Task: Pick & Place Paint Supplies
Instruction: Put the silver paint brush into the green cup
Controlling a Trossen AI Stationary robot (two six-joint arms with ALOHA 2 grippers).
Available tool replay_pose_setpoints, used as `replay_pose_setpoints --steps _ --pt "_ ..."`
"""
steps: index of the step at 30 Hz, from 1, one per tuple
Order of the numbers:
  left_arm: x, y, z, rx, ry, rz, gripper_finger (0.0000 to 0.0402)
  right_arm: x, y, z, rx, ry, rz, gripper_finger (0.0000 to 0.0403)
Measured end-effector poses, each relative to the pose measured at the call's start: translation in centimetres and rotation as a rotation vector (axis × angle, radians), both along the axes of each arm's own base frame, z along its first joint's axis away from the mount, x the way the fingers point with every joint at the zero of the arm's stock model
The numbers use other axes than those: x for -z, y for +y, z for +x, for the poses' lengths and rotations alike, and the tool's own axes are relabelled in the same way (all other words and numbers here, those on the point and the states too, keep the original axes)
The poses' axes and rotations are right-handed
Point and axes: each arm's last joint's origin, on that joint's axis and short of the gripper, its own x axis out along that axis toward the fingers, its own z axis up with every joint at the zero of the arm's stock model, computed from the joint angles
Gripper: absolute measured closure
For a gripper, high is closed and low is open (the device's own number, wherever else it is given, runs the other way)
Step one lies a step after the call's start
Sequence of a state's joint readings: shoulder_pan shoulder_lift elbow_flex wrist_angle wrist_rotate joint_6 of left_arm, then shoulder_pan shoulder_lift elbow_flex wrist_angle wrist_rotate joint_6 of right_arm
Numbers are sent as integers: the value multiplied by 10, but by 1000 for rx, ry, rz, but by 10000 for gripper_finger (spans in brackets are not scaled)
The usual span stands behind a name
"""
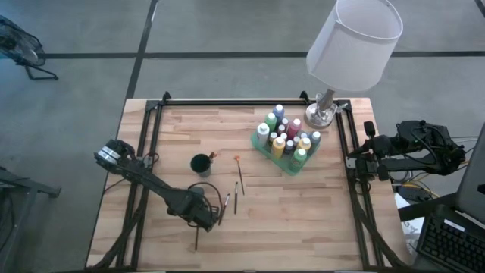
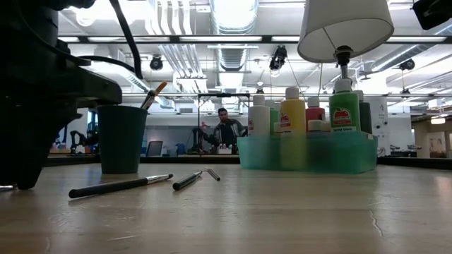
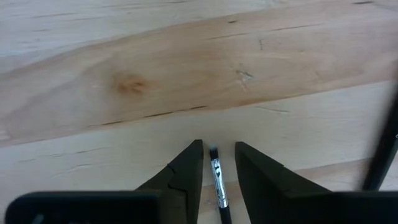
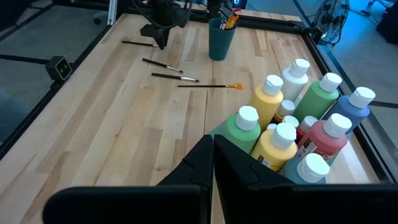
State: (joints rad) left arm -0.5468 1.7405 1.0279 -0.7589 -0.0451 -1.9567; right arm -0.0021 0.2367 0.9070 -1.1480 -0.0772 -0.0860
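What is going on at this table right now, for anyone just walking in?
A two-armed robot is tidying paint supplies. The left gripper is down at the wooden table, its fingers straddling a thin brush without clamping it yet. Other brushes lie loose nearby, and one already stands in the dark green cup. The paint bottles stand together in the green tray. The right gripper waits shut near the tray, holding nothing.

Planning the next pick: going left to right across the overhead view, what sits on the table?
Left gripper over a brush → dark cup → two brushes side by side → orange-tipped brush → green tray of paint bottles → lamp.
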Motion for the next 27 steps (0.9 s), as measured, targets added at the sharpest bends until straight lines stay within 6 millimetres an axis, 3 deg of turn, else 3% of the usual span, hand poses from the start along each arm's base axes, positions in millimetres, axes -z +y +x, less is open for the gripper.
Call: replay_pose_setpoints --steps 13,27 --pt "0 1 0 -1 -8 16 393 0 0 0 0 0 0 394" --pt "-3 0 4 18 -83 37 400 0 0 0 0 0 0 394"
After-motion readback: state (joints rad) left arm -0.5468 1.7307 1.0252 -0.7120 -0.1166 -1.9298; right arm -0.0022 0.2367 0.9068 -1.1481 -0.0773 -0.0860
